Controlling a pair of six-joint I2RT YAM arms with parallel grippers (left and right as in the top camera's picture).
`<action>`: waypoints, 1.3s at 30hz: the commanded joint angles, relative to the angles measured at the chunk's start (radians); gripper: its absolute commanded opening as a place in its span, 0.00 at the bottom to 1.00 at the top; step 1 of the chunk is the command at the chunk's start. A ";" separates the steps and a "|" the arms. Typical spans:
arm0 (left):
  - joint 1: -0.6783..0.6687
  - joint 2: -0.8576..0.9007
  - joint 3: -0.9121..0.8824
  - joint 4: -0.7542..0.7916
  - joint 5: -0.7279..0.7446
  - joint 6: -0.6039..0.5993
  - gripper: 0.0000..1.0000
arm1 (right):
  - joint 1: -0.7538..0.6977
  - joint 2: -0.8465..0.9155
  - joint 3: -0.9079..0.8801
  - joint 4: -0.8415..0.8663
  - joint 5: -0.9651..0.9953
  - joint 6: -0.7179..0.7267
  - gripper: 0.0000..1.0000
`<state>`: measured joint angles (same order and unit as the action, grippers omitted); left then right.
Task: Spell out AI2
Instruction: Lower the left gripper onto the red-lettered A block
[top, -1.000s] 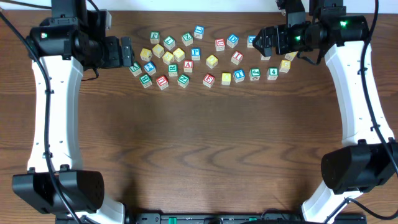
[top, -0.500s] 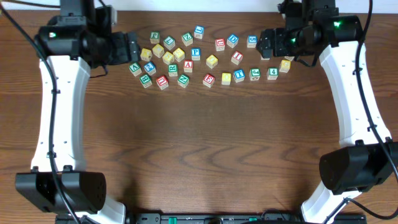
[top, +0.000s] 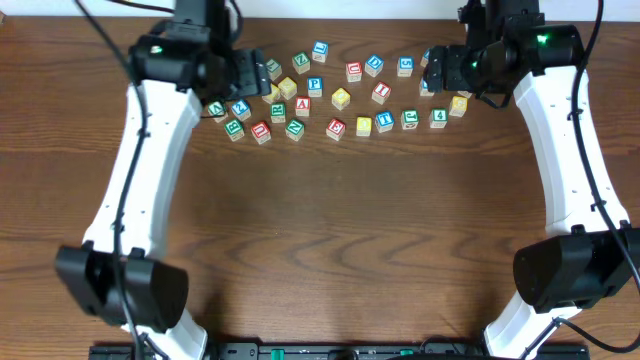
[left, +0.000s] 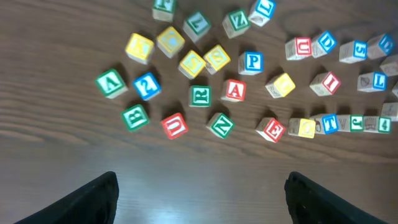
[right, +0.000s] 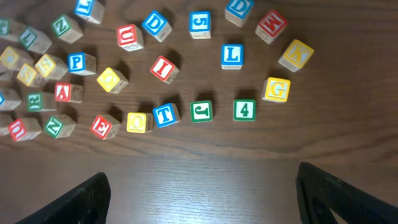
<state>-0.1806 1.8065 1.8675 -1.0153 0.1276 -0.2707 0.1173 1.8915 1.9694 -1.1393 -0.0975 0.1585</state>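
The red A block (top: 303, 105) lies among the left cluster; it also shows in the left wrist view (left: 234, 90) and the right wrist view (right: 64, 92). The red I block (top: 381, 92) lies further right and shows in both wrist views (left: 326, 83) (right: 163, 68). I cannot pick out a 2 block for sure. My left gripper (top: 258, 72) is open and empty, hovering over the cluster's left part, its fingertips (left: 202, 193) spread wide. My right gripper (top: 436, 70) is open and empty above the right-hand blocks, its fingertips (right: 202, 186) wide apart.
Several other letter and number blocks are scattered in a band along the table's far side, such as a green V (left: 111, 83), a blue P (left: 253, 61), a green 4 (right: 244, 110) and a yellow G (right: 276, 89). The table's far edge (top: 330, 18) runs just behind them.
My left arm has swung to the right, from beside the cluster to over its left part. My right gripper has shifted slightly to the right. No block has moved.
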 joint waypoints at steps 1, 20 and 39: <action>-0.037 0.052 0.012 0.026 -0.018 -0.046 0.84 | 0.007 0.009 0.019 -0.002 0.036 0.059 0.91; -0.176 0.334 0.098 0.241 -0.164 -0.064 0.66 | 0.008 0.009 0.012 -0.056 0.047 0.057 0.93; -0.187 0.552 0.097 0.359 -0.212 -0.082 0.60 | 0.008 0.009 0.011 -0.058 0.078 0.054 0.94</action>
<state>-0.3687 2.3409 1.9400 -0.6601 -0.0372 -0.3420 0.1177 1.8915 1.9694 -1.1931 -0.0490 0.2020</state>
